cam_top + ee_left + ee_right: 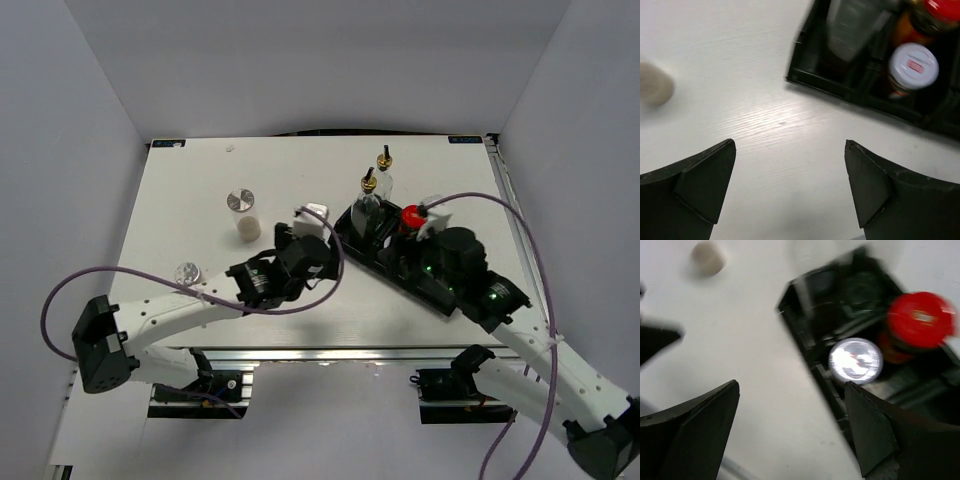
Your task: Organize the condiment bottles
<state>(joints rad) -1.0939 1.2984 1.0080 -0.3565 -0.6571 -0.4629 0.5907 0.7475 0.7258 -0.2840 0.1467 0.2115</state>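
The black tray (816,83) lies slantwise on the white table (200,180). In it stand a glass bottle with a gold pourer (367,200), the red-capped jar (413,215) and, right beside that, the white-lidded jar (913,65). From above the right arm (470,275) covers that last one; only the wrist cameras catch it. A second gold-pourer bottle (385,172) stands at the tray's far end, in or out I cannot tell. Left of the tray, well apart, sit two silver-lidded jars (240,200), one with cream-white contents. The left gripper (790,145) hangs over bare table near the tray's corner, and the right gripper (790,385) by the tray's rim. Both gape wide, holding nothing.
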